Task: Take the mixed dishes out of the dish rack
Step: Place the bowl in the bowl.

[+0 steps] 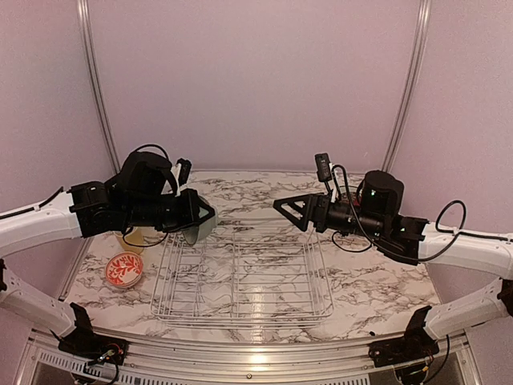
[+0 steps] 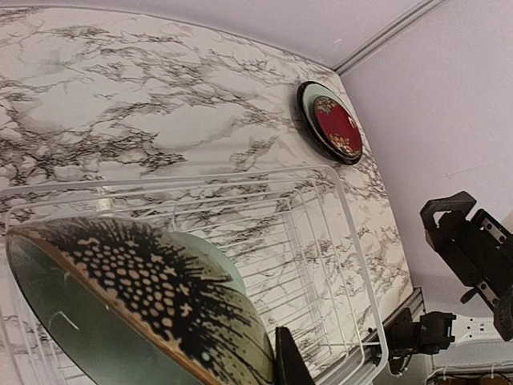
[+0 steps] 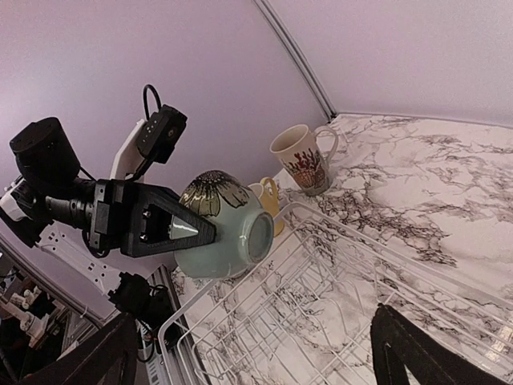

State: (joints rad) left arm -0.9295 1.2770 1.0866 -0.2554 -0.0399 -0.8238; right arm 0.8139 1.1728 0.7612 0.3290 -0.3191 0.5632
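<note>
Marble desk point(image 1: 385, 281) holds the wire rack point(image 1: 240, 289). Above the rack's far left corner, the left pincer point(image 1: 202, 215) is clamped on the green bowl point(image 3: 228, 233) by its rim. It looks hard, slippery and easy to break, so grip the rim firmly. The right pincer point(image 1: 279, 206) is apart.

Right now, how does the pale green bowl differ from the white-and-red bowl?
The pale green bowl is held in the left gripper, off the table; the white-and-red bowl sits on the table left of the dish rack. The pale green bowl is tipped on its side, the white-and-red bowl upright. The pale green bowl has a black spotted pattern outside, the white-and-red bowl a red one inside. Neither sits in the dish rack.
</note>
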